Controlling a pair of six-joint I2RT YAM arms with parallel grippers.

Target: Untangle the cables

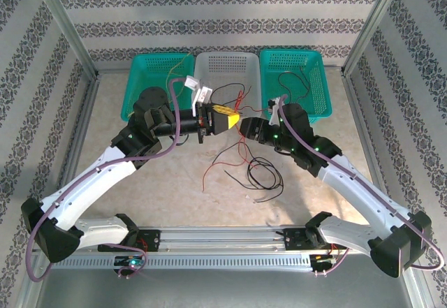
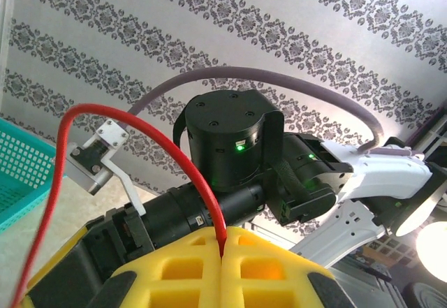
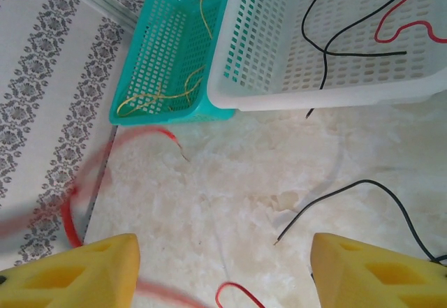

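The white perforated plastic basket (image 1: 223,67) (image 3: 279,42) is shared by overhead and close downward right wrist views; left wrist view is tilted upward.

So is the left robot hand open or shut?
Shut. The left gripper's yellow fingers press together in its wrist view, pinching a red cable between them.

Red cable (image 3: 68,214) blurred at left; right gripper (image 3: 223,269) fingers (image 3: 77,273) cut off by bottom edge.

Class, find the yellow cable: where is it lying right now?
In the right wrist view, the yellow cable lies inside the left teal basket, which stands directly beside the white basket.
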